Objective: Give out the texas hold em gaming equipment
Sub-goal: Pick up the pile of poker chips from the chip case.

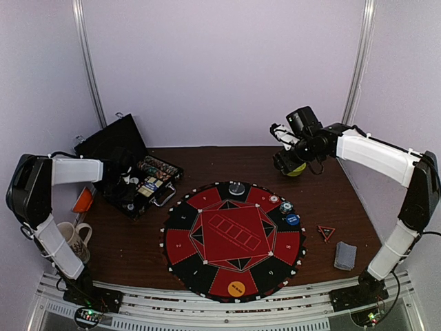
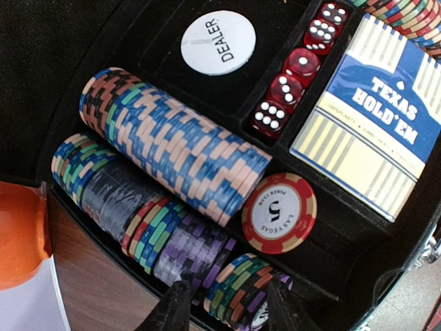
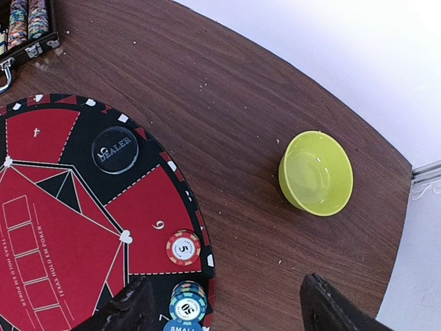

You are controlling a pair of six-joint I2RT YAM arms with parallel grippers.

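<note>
In the left wrist view my left gripper (image 2: 231, 303) reaches into the open black case (image 2: 386, 248), its fingers closed against the two ends of a short run of poker chips (image 2: 241, 286) in the nearest row. A loose red chip (image 2: 279, 212), longer chip rows (image 2: 179, 145), a card box (image 2: 375, 117) and a white dealer disc (image 2: 218, 41) lie around them. My right gripper (image 3: 224, 296) hangs open and empty above the mat's edge. Below it are a red chip (image 3: 183, 247), a chip stack (image 3: 187, 303) and a blue button (image 3: 182, 325). An orange button (image 1: 236, 287) sits on the mat's near rim.
The round red-and-black mat (image 1: 234, 238) fills the table's middle. A lime-green bowl (image 3: 315, 172) stands beyond its right edge. A grey-blue card deck (image 1: 344, 256) and a small triangle (image 1: 326, 232) lie at right. A mug (image 1: 72, 238) stands near the left arm.
</note>
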